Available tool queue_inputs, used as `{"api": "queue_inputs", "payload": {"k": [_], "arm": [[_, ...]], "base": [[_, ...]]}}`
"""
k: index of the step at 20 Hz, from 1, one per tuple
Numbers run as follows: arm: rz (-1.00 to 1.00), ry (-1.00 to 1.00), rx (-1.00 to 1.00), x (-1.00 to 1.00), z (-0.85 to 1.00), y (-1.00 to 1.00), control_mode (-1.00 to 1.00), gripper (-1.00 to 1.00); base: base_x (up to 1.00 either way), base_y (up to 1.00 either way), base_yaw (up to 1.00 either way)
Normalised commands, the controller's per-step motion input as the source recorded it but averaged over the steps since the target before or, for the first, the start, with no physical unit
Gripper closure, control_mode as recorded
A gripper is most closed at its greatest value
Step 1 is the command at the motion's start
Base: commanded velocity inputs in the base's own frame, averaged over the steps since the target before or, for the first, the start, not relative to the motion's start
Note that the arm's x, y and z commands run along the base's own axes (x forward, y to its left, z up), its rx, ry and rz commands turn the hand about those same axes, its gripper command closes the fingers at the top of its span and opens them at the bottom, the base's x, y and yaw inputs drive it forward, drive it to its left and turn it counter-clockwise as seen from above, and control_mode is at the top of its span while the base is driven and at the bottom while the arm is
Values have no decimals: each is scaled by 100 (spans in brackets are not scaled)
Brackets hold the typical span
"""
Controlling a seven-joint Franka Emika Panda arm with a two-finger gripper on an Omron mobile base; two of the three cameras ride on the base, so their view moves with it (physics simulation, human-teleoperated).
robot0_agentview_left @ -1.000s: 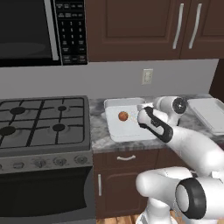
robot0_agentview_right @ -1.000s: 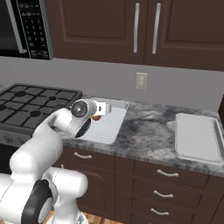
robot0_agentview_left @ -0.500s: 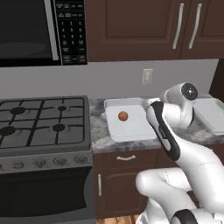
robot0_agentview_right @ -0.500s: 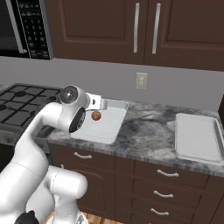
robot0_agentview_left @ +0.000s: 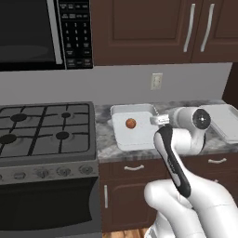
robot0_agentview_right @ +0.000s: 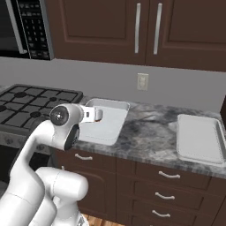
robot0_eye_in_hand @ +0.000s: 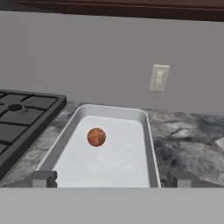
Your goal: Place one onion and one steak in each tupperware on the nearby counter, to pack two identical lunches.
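Note:
A small brown onion (robot0_agentview_left: 130,123) lies in the white tupperware (robot0_agentview_left: 139,139) on the marbled counter (robot0_agentview_left: 104,148) next to the stove. My gripper (robot0_agentview_left: 155,120) hovers level at that tupperware's right side, open and empty, pointing across it. Looking along the hand, the onion (robot0_eye_in_hand: 96,137) lies ahead of my gripper (robot0_eye_in_hand: 113,179), inside the tupperware's rim (robot0_eye_in_hand: 149,144), and my fingertips (robot0_eye_in_hand: 43,178) stand wide apart. A second, empty tupperware (robot0_agentview_right: 197,137) sits farther right on the counter (robot0_agentview_right: 150,128). The steak is out of view.
The black gas stove (robot0_agentview_left: 44,128) borders the counter on the left, with a microwave (robot0_agentview_left: 42,32) above it. Dark wall cabinets (robot0_agentview_right: 145,31) hang over the counter, and a wall outlet (robot0_eye_in_hand: 159,78) sits behind the tupperware. Drawers (robot0_agentview_right: 163,176) lie below.
My wrist has swung up and come back down, leaving the hand level beside the tupperware. The jaws stayed open and the onion has not moved.

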Motion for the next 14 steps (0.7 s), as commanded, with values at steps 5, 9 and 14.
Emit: {"api": "queue_inputs", "payload": {"k": [5, 9, 14], "arm": [[0, 5, 0, -10, 15, 0, 100, -100], [0, 0, 0, 0, 0, 0, 100, -100], [0, 0, 0, 0, 0, 0, 100, -100]], "base": [[-3, 1, 0], [-45, -19, -18], [-99, -47, -38]]}}
